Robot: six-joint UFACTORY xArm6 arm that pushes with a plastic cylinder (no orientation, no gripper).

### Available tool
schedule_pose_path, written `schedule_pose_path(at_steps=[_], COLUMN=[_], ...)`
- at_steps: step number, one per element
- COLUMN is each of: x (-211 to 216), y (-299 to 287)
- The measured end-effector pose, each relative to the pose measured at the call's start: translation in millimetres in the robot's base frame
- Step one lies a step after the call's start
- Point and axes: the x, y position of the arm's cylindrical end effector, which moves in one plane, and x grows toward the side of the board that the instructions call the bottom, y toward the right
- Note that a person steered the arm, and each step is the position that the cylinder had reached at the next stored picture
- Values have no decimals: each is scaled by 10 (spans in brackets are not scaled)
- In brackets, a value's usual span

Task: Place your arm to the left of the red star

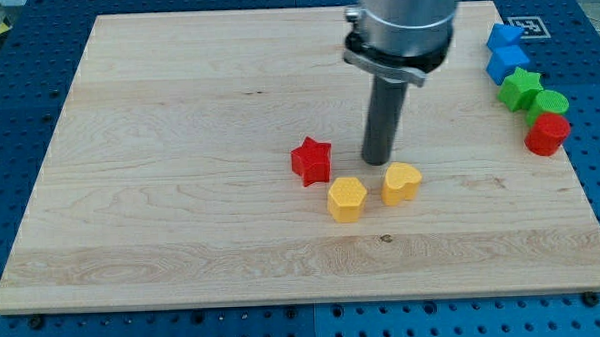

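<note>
The red star [311, 160] lies near the middle of the wooden board [179, 143]. My tip [378, 162] rests on the board just to the view's right of the red star, with a small gap between them. A yellow hexagon block [347, 198] lies below the star and to its right. A yellow heart block [402, 182] lies just below and right of my tip.
At the board's right edge stands a cluster: two blue blocks [505, 51], a green star [521, 86], a green cylinder [551, 105] and a red cylinder [548, 134]. The board lies on a blue pegboard table [18, 118].
</note>
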Motion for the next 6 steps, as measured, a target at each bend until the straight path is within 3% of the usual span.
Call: schedule_pose_path(at_steps=[1, 2, 4, 6], x=[-31, -309, -748, -581], y=[-223, -224, -819, -1390])
